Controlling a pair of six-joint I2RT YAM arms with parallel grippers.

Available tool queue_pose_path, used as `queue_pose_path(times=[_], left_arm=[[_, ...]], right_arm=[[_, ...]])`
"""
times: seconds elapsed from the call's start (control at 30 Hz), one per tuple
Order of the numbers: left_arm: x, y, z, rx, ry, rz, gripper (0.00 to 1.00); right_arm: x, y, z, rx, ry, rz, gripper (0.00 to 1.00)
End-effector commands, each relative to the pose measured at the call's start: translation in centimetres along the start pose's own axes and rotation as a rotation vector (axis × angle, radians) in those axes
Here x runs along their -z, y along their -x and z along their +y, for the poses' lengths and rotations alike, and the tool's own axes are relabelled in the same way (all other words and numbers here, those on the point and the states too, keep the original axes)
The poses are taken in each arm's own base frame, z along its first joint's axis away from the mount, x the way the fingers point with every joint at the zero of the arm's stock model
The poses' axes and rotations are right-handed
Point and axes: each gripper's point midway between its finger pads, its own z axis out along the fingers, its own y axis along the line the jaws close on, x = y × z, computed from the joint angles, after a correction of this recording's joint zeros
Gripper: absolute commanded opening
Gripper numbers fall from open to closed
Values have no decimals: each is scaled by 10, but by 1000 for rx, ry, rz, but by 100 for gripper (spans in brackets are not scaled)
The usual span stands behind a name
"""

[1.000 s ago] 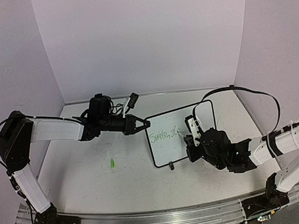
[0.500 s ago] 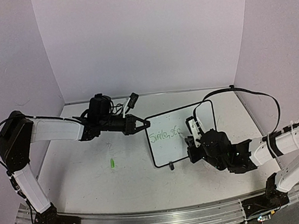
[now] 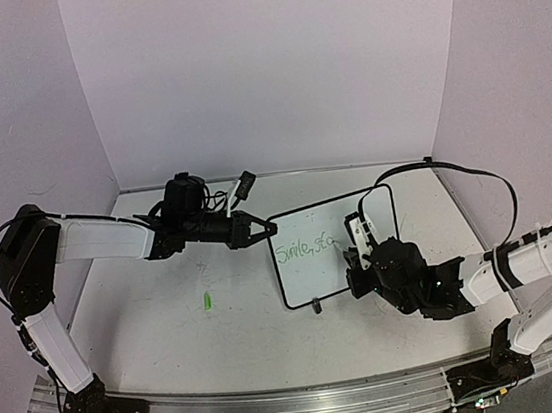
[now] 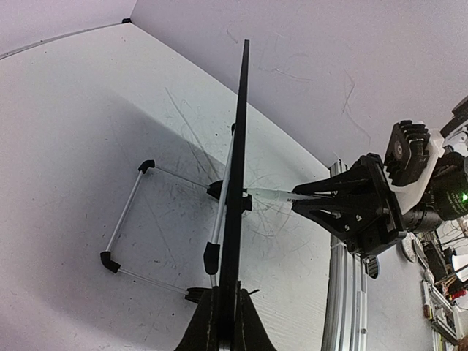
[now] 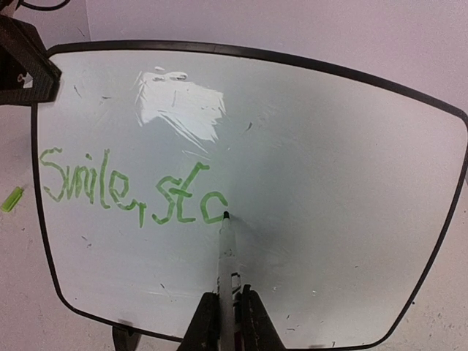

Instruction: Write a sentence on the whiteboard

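Note:
The whiteboard (image 3: 310, 278) stands tilted on the table, black-framed, and fills the right wrist view (image 5: 329, 183). In the left wrist view it shows edge-on (image 4: 238, 146). Green handwriting, the sentence (image 5: 131, 191), reads about "Smile, stc" on the board's left half and is small in the top view (image 3: 302, 250). My left gripper (image 3: 267, 230) is shut on the board's left edge (image 4: 227, 322). My right gripper (image 3: 355, 257) is shut on a white marker (image 5: 227, 256), with its tip touching the board at the end of the last letter. The marker also shows in the left wrist view (image 4: 274, 194).
A small green cap (image 3: 207, 301) lies on the table left of the board and shows at the left edge of the right wrist view (image 5: 11, 199). The board's wire stand (image 4: 124, 212) rests behind it. Faint grey scribbles mark the tabletop. Walls enclose the table.
My right gripper has shifted slightly right along the board with the marker, and the green line has grown by a curved stroke. The left arm has not moved.

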Motion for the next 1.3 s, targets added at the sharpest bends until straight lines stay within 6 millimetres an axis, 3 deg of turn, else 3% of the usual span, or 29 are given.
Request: queue_pose_path(times=[0.0, 0.27, 0.6, 1.07, 1.13, 1.27], left_arm=[[6, 8, -13, -30, -10, -1, 0], [5, 7, -13, -29, -10, 1, 0], [4, 6, -11, -28, -10, 4, 0], [5, 6, -11, -29, -7, 3, 0], [4, 6, -11, -30, -7, 3, 0], [3, 5, -11, -26, -10, 7, 0]], right_arm=[[-4, 22, 0, -23, -22, -56, 0], [-4, 19, -1, -18, -30, -47, 0], [1, -4, -4, -26, -15, 20, 0], [3, -13, -5, -27, -10, 45, 0], [3, -11, -6, -26, -11, 39, 0], [7, 15, -5, -44, -2, -31, 0]])
